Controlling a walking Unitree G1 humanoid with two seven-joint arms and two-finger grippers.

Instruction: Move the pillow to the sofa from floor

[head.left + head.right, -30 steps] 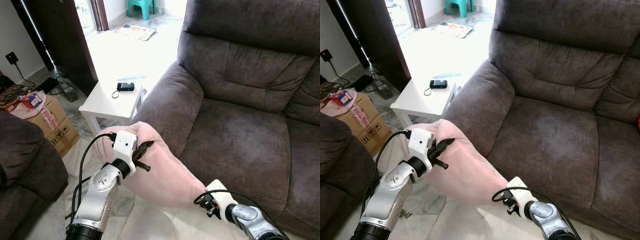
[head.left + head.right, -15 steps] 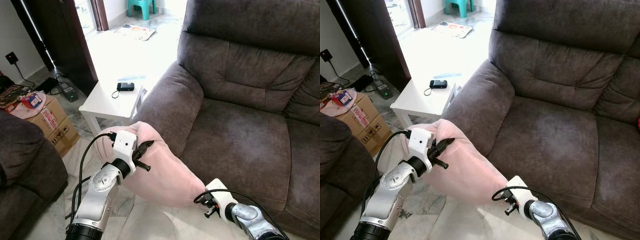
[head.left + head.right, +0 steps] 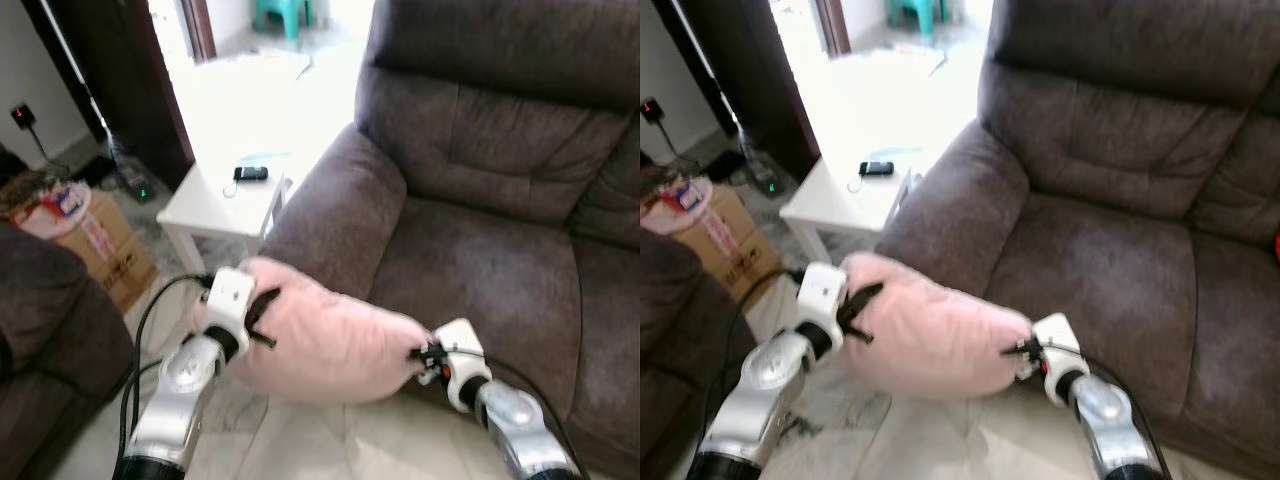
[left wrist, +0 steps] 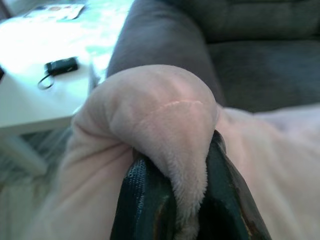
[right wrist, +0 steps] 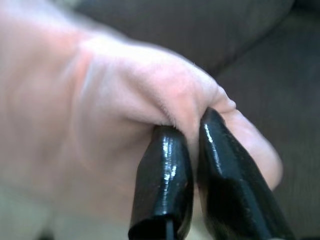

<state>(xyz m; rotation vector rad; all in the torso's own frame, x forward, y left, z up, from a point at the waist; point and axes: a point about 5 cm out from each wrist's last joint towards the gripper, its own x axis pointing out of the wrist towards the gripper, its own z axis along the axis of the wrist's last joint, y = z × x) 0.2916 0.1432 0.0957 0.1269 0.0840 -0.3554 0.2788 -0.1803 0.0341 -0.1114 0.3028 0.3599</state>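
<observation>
Up comes the pillow [image 3: 330,340], now level between the arms at the sofa [image 3: 480,260] front. Left pincer [image 4: 175,210] and right pincer [image 5: 192,170] each clamp a corner.

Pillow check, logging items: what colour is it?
Plain pale pink pillow, clearest in the left eye view.

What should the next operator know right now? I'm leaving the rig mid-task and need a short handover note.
Left gripper: shut on one end of the soft pink plush pillow.
Right gripper: shut on the pillow's other end.
The pillow hangs between both arms, off the floor, in front of the dark brown fabric sofa, beside its armrest.
Done: pickup.
Left: carry it over the seat cushion, then release.
</observation>
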